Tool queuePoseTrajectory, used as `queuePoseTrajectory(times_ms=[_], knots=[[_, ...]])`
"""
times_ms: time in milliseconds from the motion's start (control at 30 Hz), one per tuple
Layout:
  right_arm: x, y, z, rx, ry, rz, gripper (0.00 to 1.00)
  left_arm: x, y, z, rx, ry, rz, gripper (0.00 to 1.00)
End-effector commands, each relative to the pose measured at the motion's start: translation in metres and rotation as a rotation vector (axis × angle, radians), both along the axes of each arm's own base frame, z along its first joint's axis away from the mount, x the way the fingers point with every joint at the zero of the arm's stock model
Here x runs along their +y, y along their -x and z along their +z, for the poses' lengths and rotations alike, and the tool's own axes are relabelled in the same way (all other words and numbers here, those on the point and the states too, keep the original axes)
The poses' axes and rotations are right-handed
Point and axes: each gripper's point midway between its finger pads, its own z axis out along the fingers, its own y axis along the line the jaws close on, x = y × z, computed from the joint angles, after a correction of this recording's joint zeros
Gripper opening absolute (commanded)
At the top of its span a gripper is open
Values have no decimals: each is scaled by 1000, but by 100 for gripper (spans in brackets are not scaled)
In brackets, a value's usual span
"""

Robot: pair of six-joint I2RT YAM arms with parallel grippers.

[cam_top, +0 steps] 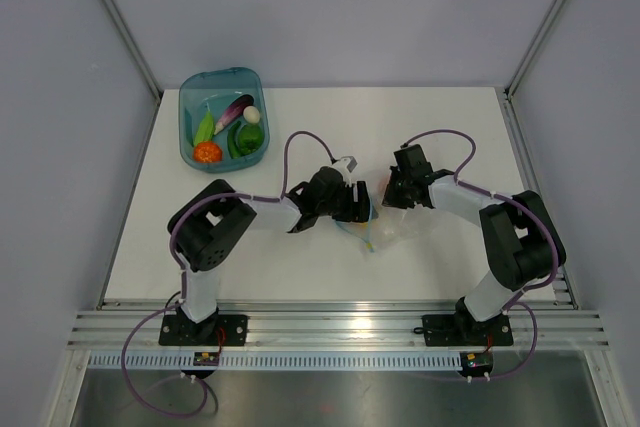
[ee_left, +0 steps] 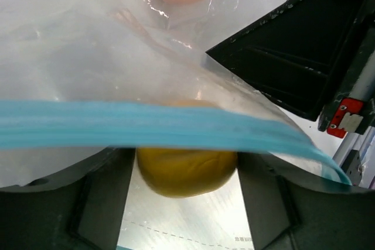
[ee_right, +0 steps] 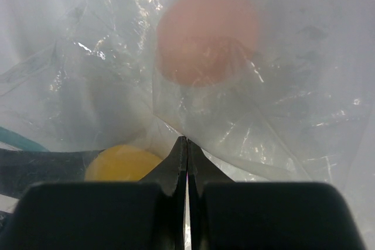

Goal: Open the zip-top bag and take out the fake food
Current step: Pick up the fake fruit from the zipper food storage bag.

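Grey walls box in the white bench [cam_top: 330,137], and at its far left corner you have the teal tub [cam_top: 190,152] with several pieces of the fake food [cam_top: 245,137] lying in it, well apart from the work. The zip-top bag [cam_top: 395,229] lies at mid-bench between your two arms, which meet over it from either side. Your right gripper [ee_right: 187,142] is clenched on a fold of the clear film, fingers pressed flat together, which I judge is there to anchor the bag so it cannot slide or lift. Your left gripper [cam_top: 366,204] comes in at the mouth: the blue zip strip [ee_left: 146,124] runs across its view, and the yellow lemon [ee_left: 184,174] fills the gap between its fingers, so it appears to be grasping that piece (the fingertips themselves are hidden behind the strip). The lemon straddles the strip, half out by the look of it. A pinkish round piece [ee_right: 208,33] sits deeper inside the bag, so more remains to remove.
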Motion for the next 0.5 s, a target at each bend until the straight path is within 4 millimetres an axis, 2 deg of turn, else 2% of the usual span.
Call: queuePoseTrajectory(times_ms=[0, 167, 267, 400, 467], knots=[[3, -11, 13, -35, -25, -12, 0, -3, 4, -8, 29, -10, -22, 67], [3, -11, 14, -37, -29, -12, 0, 0, 2, -4, 16, -16, -20, 49], [3, -11, 14, -39, -28, -13, 0, -1, 1, -3, 11, -23, -31, 42], [0, -12, 15, -45, -18, -23, 0, 11, -8, 2, -5, -58, 1, 40], [-1, -11, 14, -44, -16, -30, 0, 19, -15, 17, -43, -59, 31, 40]])
